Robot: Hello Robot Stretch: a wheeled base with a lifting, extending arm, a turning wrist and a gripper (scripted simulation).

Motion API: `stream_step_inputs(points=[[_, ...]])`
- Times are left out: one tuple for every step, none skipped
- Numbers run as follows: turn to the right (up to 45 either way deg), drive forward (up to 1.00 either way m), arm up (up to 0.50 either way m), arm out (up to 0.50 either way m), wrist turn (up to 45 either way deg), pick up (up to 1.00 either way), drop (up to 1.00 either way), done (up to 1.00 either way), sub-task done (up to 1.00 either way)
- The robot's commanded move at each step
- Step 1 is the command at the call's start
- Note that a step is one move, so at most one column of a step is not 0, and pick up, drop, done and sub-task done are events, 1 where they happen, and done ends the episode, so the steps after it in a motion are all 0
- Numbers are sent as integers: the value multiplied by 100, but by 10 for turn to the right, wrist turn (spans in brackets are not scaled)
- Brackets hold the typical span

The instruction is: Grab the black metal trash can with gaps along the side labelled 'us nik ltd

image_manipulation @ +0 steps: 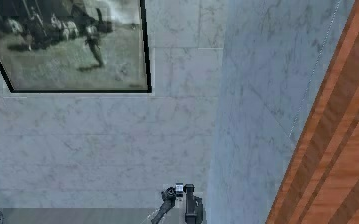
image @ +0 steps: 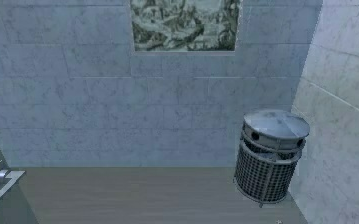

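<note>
Dark mesh bin (image: 270, 155) stands on the floor in the corner at the forward view's right. Claw (image_manipulation: 163, 211) sits low by the wall; I cannot tell whether it holds anything.

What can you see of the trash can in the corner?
The trash can is a cylinder: a dark body of thin metal-looking bars with gaps, under a shiny grey domed lid. It stands upright on the brown floor at the forward view's right, near the pale tiled wall; whether it touches the wall cannot be told.
</note>
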Motion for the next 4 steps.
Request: stream_step_inputs(points=[[0, 0, 0, 0, 450, 0, 0, 0, 0], [0, 0, 0, 0, 450, 0, 0, 0, 0], [0, 0, 0, 0, 450, 0, 0, 0, 0], [0, 0, 0, 0, 360, 0, 0, 0, 0]])
